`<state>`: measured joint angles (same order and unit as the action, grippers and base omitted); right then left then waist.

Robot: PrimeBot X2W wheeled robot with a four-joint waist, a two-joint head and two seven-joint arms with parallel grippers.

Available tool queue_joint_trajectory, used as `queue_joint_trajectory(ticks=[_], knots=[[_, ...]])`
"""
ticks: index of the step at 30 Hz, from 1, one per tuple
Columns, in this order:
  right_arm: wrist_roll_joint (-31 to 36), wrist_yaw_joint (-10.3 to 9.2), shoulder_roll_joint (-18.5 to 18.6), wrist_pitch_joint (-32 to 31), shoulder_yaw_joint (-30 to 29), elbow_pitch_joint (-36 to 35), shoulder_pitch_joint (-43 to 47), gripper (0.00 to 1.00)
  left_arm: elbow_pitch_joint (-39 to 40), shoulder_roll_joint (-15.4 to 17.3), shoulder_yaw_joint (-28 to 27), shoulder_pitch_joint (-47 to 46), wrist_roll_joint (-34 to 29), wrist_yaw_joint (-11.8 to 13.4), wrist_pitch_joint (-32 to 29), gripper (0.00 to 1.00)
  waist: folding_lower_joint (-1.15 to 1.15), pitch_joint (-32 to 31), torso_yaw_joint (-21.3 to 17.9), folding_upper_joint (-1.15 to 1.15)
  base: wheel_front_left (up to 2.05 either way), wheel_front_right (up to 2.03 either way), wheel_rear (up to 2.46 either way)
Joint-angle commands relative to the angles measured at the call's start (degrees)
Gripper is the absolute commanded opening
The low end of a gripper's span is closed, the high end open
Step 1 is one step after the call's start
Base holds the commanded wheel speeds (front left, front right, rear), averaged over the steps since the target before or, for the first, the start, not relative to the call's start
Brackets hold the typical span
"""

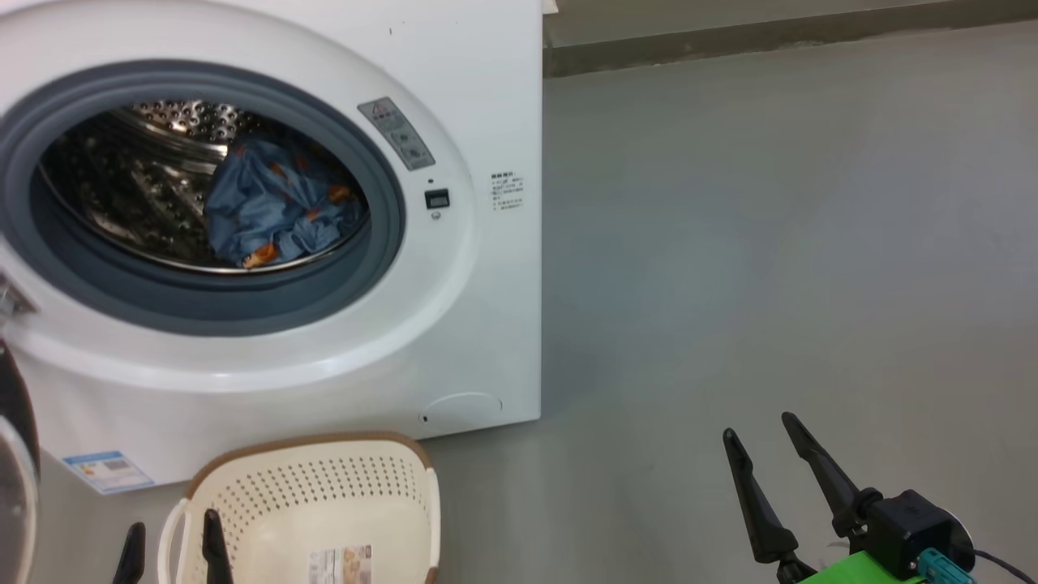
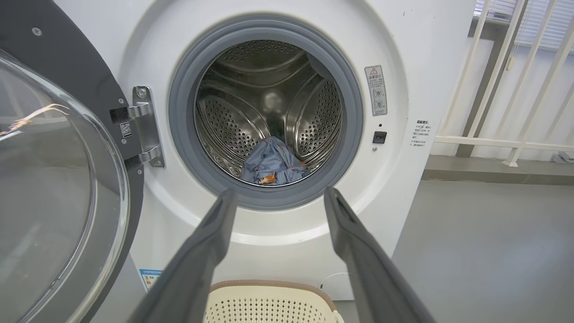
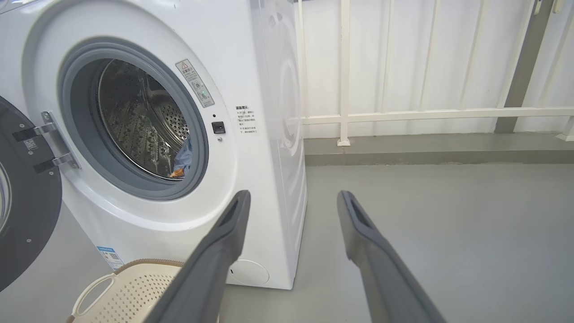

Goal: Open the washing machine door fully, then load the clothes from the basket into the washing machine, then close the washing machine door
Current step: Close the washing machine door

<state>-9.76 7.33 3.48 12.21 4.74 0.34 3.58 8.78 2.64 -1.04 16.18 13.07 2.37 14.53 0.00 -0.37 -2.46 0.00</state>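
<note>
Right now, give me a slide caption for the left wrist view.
Open left tool faces the washing machine: door swung wide, blue clothes in the drum, basket below.

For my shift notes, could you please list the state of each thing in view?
Round black-rimmed glass washing machine door: open wide.
Light blue bear-print clothes: inside the white washing machine.
Cream perforated plastic basket: looks empty.
Left gripper: open, empty.
Right gripper: open, empty.

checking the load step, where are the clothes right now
The clothes lie inside the drum of the washing machine, toward its right in the head view, above the basket on the floor.
</note>
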Motion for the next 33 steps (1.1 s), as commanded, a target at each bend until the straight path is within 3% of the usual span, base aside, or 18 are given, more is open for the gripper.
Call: queue_joint_trajectory(ticks=[1,14,33], knots=[[-0.3,0.16,-0.1,0.6,1.2,-1.2,-0.9,1.0,1.6,0.2,-1.8,-2.2,-0.5,0.7,0.5,1.0,0.0,0.0,0.0,0.0,-1.92,1.92,0.0],[-0.1,0.16,-0.1,0.7,1.1,-0.9,-1.2,1.0,2.3,0.2,-2.3,-2.9,0.1,0.3,0.5,1.0,0.0,0.2,0.5,0.0,-1.52,1.52,0.0],[0.7,0.16,-0.2,1.1,1.5,-0.5,-0.8,1.0,2.0,0.2,-1.3,-2.2,0.1,0.1,0.5,1.0,0.0,-0.1,1.4,0.0,-0.08,0.08,0.0]])
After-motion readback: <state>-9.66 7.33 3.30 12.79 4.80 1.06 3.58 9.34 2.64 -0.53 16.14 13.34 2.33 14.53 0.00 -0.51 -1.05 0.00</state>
